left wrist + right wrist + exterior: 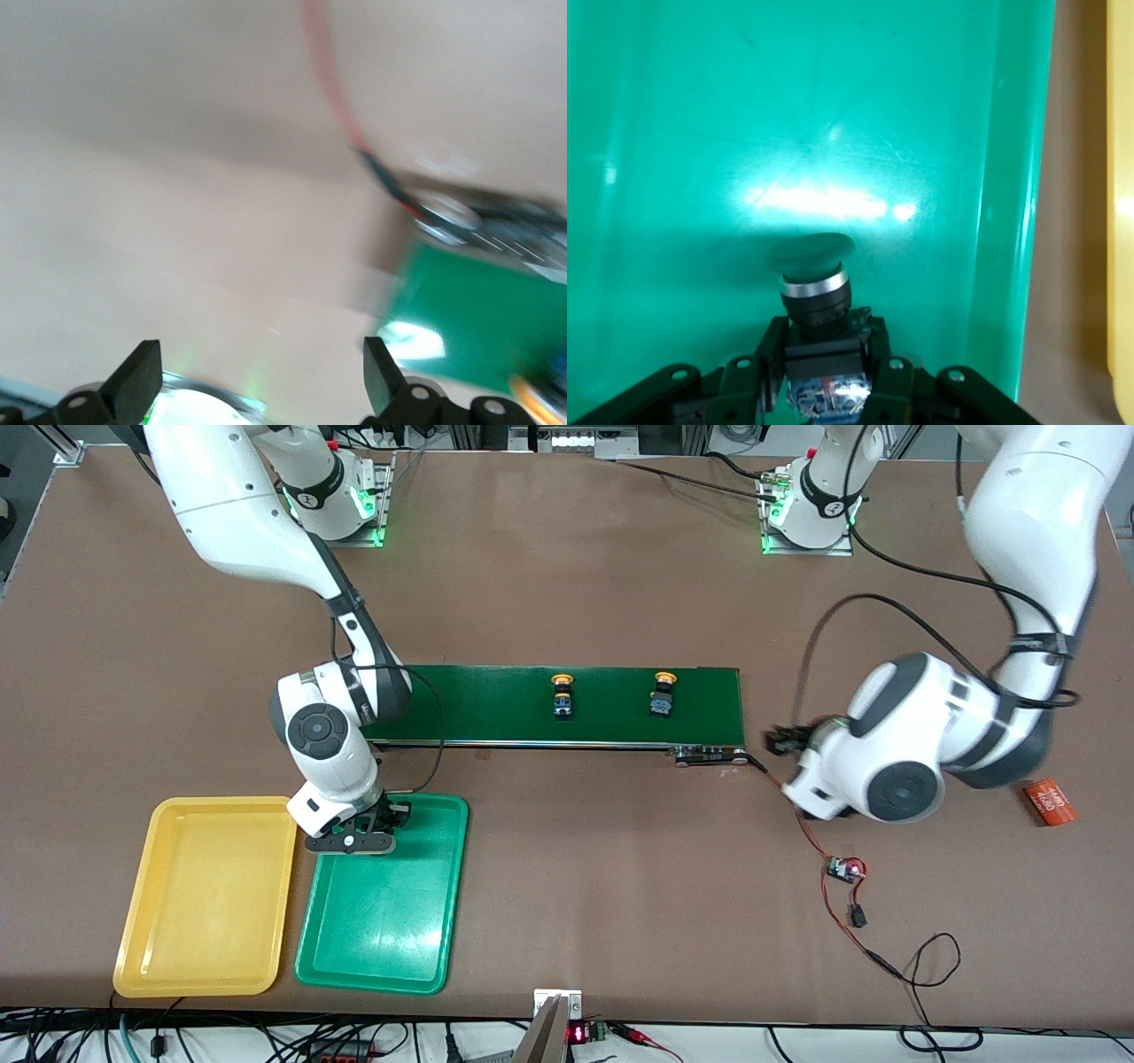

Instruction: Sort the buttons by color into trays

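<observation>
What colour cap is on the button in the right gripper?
Green, on the button the right gripper holds over the green tray. Right wrist view shows it best.

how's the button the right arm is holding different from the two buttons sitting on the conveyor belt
The held button has a green cap and sits gripped in the right gripper over the green tray. The two belt buttons have yellow-orange caps and rest free on the dark-green conveyor belt, untouched by either gripper. All three share dark bodies under a round cap.
</observation>
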